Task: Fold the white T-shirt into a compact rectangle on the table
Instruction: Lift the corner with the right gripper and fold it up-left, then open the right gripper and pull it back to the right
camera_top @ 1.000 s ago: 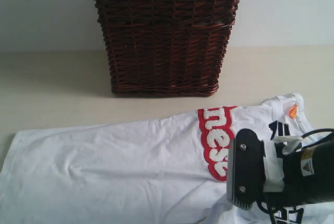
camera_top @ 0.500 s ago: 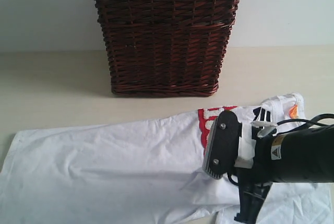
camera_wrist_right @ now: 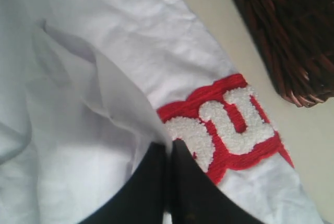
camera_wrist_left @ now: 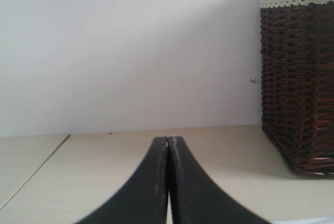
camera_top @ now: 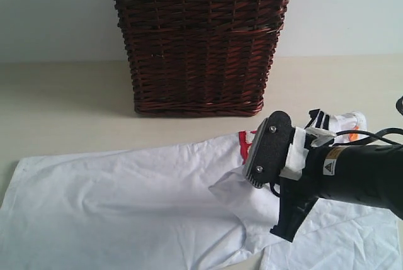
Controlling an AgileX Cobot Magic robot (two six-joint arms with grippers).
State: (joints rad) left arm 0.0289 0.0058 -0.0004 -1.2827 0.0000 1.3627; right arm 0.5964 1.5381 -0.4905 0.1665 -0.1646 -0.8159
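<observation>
The white T-shirt (camera_top: 126,201) lay spread along the lower part of the frame on the pale table (camera_top: 63,106), thin and creased, with one fold lifted into a peak right of centre. The right end effector (camera_wrist_right: 168,144) pinched that fold beside the red band (camera_wrist_right: 229,125) of fuzzy white letters. The left end effector (camera_wrist_left: 167,140) was pressed together on nothing, above bare table near the wicker basket (camera_top: 198,43).

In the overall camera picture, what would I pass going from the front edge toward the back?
white T-shirt → bare strip of the table → wicker basket → wall
</observation>
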